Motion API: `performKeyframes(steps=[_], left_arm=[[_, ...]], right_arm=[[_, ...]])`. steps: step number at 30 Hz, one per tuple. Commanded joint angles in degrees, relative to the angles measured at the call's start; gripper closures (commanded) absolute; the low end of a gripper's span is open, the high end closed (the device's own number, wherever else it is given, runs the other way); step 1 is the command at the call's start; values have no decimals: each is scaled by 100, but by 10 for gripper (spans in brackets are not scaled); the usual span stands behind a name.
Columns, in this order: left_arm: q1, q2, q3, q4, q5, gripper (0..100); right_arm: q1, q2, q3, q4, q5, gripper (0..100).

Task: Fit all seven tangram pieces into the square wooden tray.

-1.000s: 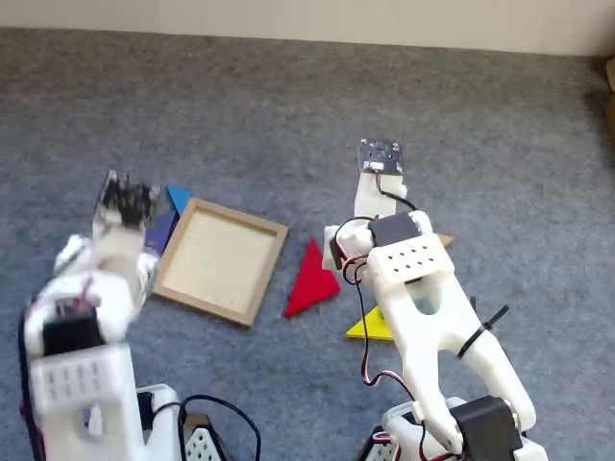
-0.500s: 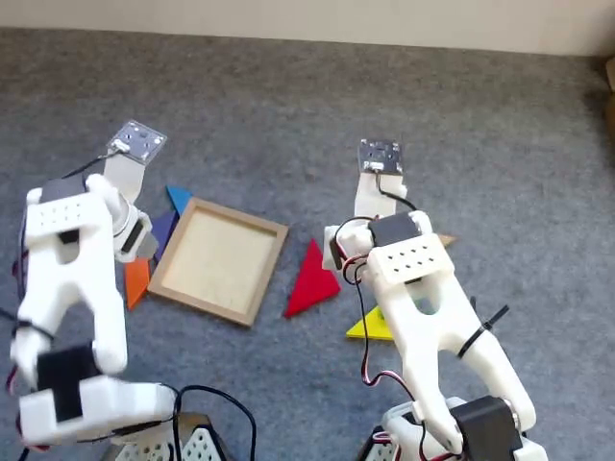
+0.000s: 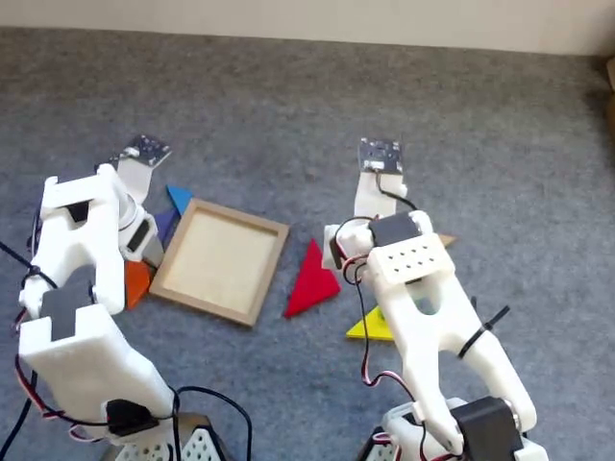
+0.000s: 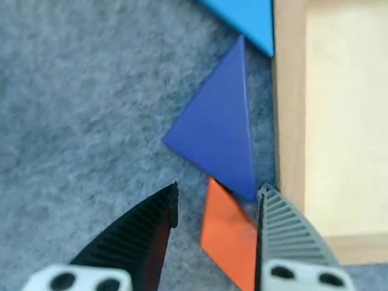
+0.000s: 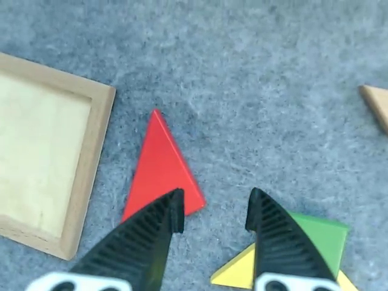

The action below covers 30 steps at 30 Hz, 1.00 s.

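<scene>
**Tangram layout with only the right arm stationary.** The square wooden tray [image 3: 219, 259] lies on the grey table [image 3: 288, 96] between the two arms. The left pincer [image 4: 219, 191], jaws apart, hangs over the orange piece [image 4: 227, 236]. This piece touches the dark blue triangle [image 4: 221, 136], and both lie just beside the tray's outer rim, near the light blue piece [image 4: 245, 18]. The right pincer [image 5: 216, 197], jaws apart, hangs between the red triangle [image 5: 160, 167] and the green piece [image 5: 321, 236], which adjoins the yellow triangle [image 3: 370, 327]. A tan piece [image 5: 376, 103] lies well apart from the tray.

tangram pieces [image 3: 312, 279]: 7; tray [image 3: 240, 219]: 1; arms [image 3: 423, 298]: 2
</scene>
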Motion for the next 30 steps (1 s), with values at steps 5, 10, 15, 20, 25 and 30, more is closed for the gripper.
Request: performKeyframes(steps=[5, 10, 15, 20, 25, 30], left_arm=[[567, -119, -163, -9, 844, 787], [1059, -435, -145, 316, 1196, 787], [1657, -655, -145, 404, 1556, 787], [2237, -681, -145, 712, 1864, 787], [2510, -716, -198, 1081, 2145, 787], [2484, -778, -189, 1319, 2145, 787]], right_arm=[[92, -268, -31, -110, 62, 831], [224, -268, -31, -110, 62, 831], [479, -277, -75, -110, 62, 831], [840, -268, -75, -110, 62, 831], [1349, -268, -84, -110, 62, 831], [1464, -268, -84, -101, 132, 830]])
